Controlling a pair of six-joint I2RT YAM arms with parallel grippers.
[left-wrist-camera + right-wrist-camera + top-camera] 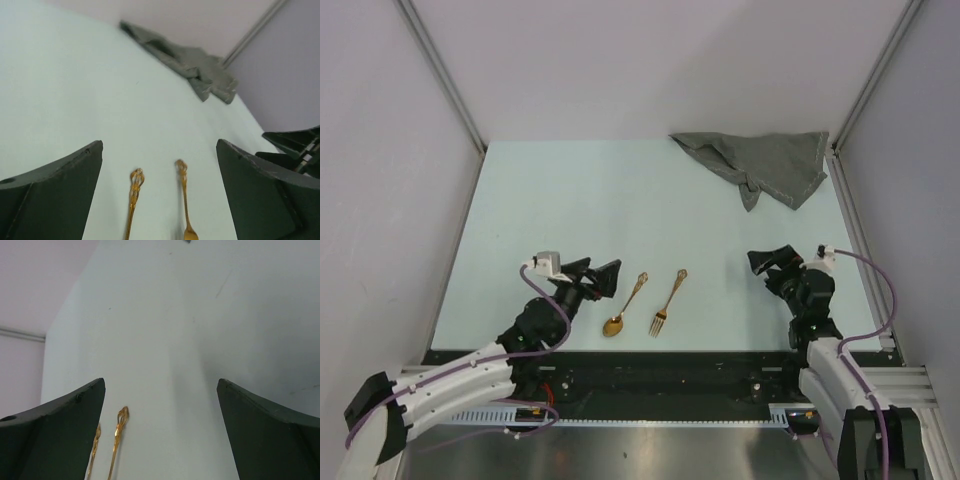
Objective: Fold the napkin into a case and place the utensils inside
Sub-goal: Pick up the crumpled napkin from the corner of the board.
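Napkin [760, 165] lies crumpled far-right, straight ahead of your right hand [766, 272].
That hand and your left hand [605, 280] both stand open, empty.

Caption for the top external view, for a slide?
Crumpled grey napkin at the far right corner; gold spoon and fork side by side between the open left hand and open right hand.
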